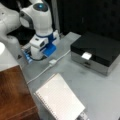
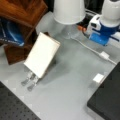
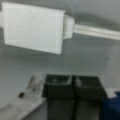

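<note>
1. My fingers (image 3: 73, 86) sit at the wrist view's bottom: two dark pads (image 3: 58, 86) pressed side by side, no gap between them, nothing held.
2. In both front views the blue and white hand hides them, so they carry no mark there; the hand hangs low over the bench (image 1: 100, 92).
3. Nearest thing: a small white in-line switch lying flat on the bench, ahead of my pads in the wrist view, apart from them.
4. A white cable (image 3: 97, 31) runs from the switch toward the wrist view's right.
5. In a front view the switch (image 1: 52, 62) lies just below my hand, with the cable (image 1: 37, 75) trailing down-left and also up-right toward the box (image 1: 100, 48).
6. In a front view the switch (image 2: 104, 55) lies below-right of my hand, on its cable (image 2: 86, 46).
7. The box is black-topped with a grey front, at a front view's right; a small white tag (image 1: 86, 55) sits at its front edge.
8. A notebook (image 1: 60, 100) leans tilted at a front view's bottom; the same notebook (image 2: 42, 55) stands propped left of centre in a front view.
9. A white lamp shade (image 2: 69, 11) is at a front view's top.
10. A wooden shelf (image 1: 12, 95) stands at a front view's lower left.
</note>
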### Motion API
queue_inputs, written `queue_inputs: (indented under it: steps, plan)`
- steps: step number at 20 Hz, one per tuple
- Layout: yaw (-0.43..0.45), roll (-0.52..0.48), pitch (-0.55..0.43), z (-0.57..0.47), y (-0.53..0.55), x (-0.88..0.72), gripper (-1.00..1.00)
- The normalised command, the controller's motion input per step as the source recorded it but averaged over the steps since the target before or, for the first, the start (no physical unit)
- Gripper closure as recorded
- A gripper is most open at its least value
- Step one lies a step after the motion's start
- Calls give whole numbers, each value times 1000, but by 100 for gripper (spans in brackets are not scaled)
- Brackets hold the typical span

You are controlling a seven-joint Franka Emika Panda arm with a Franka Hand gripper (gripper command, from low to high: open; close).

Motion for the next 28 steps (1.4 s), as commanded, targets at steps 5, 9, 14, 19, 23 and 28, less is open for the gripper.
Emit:
queue_inputs:
  steps: [5,9,14,19,23,28]
  plan:
    - [14,54,-526,-594,-195,-643,100]
    - [15,30,-539,-596,-178,-708,100]
    - [-5,-4,-552,-560,-105,-803,100]
    - [11,-36,-607,-556,-80,-902,100]
    - [19,-63,-642,-564,-101,-988,100]
    - [19,-54,-648,-585,-116,-1000,100]
